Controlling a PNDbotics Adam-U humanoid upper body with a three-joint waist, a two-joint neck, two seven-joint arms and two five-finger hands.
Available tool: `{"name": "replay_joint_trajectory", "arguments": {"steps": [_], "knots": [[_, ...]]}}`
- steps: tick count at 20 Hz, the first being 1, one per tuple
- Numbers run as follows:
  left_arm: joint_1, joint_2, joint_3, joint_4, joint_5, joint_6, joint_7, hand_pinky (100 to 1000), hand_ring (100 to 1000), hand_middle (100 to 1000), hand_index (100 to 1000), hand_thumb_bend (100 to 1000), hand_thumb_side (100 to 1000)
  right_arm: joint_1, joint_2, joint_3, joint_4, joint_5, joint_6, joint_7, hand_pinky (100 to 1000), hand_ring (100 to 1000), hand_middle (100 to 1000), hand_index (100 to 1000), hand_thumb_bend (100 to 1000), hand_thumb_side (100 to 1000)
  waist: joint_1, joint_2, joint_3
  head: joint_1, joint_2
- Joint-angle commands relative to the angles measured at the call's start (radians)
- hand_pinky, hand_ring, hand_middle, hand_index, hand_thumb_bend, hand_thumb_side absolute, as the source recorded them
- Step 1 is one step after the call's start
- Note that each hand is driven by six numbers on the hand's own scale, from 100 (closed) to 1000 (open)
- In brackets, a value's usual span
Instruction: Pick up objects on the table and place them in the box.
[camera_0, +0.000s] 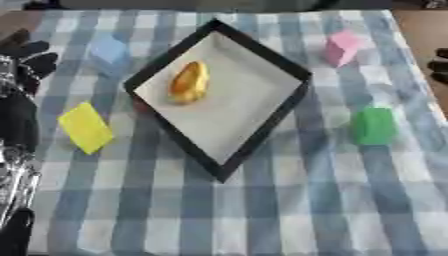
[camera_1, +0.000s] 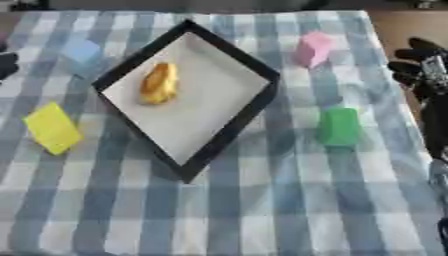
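A black-rimmed box (camera_0: 262, 57) with a pale floor sits turned like a diamond in the middle of the checked cloth. An orange-yellow lumpy object (camera_0: 189, 82) lies inside it, toward the left corner. On the cloth around it stand a light blue block (camera_0: 109, 50), a yellow block (camera_0: 85, 127), a pink block (camera_0: 342, 47) and a green block (camera_0: 374, 126). My left hand (camera_0: 22, 62) is at the left edge, fingers up and relaxed, holding nothing. My right hand (camera_1: 420, 67) is at the right edge, also relaxed and empty, well clear of the pink and green blocks.
The blue-and-white checked cloth (camera_0: 262, 210) covers the table. Bare brown tabletop (camera_1: 407, 25) shows at the far right. The wide near part of the cloth holds no objects.
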Motion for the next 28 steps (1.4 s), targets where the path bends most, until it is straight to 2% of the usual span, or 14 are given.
{"name": "replay_joint_trajectory", "arguments": {"steps": [1,10,14,17,19,23,25,26,28], "knots": [[-0.008,0.030,0.005,-0.011,0.002,-0.002,-0.002,839,754,713,895,122,859,-0.008,-0.014,-0.003,-0.024,0.002,0.001,-0.001,856,776,743,854,100,798,-0.007,0.001,0.000,0.001,-0.001],[-0.010,0.029,0.006,-0.011,0.003,-0.002,-0.002,839,755,714,895,122,857,-0.009,-0.020,-0.003,-0.028,0.006,0.002,0.001,856,777,745,855,100,794,-0.007,0.002,0.004,0.006,-0.001],[-0.011,0.033,0.010,-0.014,0.003,-0.003,0.000,839,756,714,895,123,855,-0.008,-0.050,-0.002,-0.042,0.020,0.008,0.014,856,783,750,857,100,784,-0.013,0.000,0.004,0.008,-0.001],[-0.006,0.040,0.013,-0.012,0.001,-0.003,0.003,839,756,714,895,122,856,0.008,-0.121,0.004,-0.075,0.063,0.011,0.050,857,788,754,861,100,762,-0.021,-0.005,-0.003,0.011,-0.001],[-0.001,0.046,0.014,-0.010,-0.001,-0.002,0.003,839,756,714,895,122,856,0.019,-0.192,0.013,-0.083,0.124,-0.002,0.110,860,796,762,864,100,743,-0.028,-0.009,-0.008,0.014,-0.001],[0.009,0.058,0.015,-0.006,-0.006,-0.002,0.004,839,756,713,895,121,857,0.026,-0.318,0.019,-0.086,0.293,-0.088,0.274,868,808,776,867,100,681,-0.038,-0.017,-0.020,0.017,-0.001],[0.013,0.062,0.015,-0.005,-0.008,-0.002,0.004,839,756,713,895,121,857,0.021,-0.368,0.019,-0.086,0.344,-0.129,0.313,869,811,779,868,100,677,-0.042,-0.020,-0.024,0.018,-0.001],[0.014,0.064,0.015,-0.004,-0.009,-0.002,0.004,839,756,713,895,121,857,0.018,-0.390,0.018,-0.086,0.365,-0.146,0.323,870,812,781,868,100,622,-0.044,-0.021,-0.025,0.018,-0.001],[0.017,0.067,0.016,-0.003,-0.010,-0.002,0.005,839,757,713,895,120,857,0.014,-0.435,0.026,-0.086,0.394,-0.169,0.334,869,814,783,867,100,594,-0.049,-0.025,-0.028,0.016,-0.001]]}}
